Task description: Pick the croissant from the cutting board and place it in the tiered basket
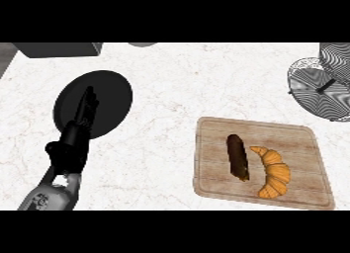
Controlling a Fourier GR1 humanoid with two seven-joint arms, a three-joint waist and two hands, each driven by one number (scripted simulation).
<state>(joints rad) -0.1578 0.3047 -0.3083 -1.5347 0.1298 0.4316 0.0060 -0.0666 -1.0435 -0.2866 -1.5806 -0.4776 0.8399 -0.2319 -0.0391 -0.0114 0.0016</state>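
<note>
A marble counter [170, 89] is seen from steeply above. At about four o'clock lies one wooden cutting board [214, 178]. On it rests one golden croissant [274, 173], curved, toward the board's right side. Just beside it, at its nine o'clock, lies one dark, elongated pastry [238, 157]; the two look close but apart.

At about one to two o'clock, at the right edge, stands one wire tiered basket [324, 84], partly cut off, well apart from the board.

At nine o'clock sits one dark round plate [112, 94]. The robot's left hand [85, 106] shows over it, fingers straight and together, pointing toward twelve o'clock, holding nothing. It appears to be resting. The right hand is not in view.

At eleven o'clock, one dark box-like object [58, 49] sits at the counter's far edge.

Judging from this, the pick has not yet begun: the croissant is untouched on the board. The next move calls for a hand to come over the croissant and close round it without disturbing the dark pastry alongside.
</note>
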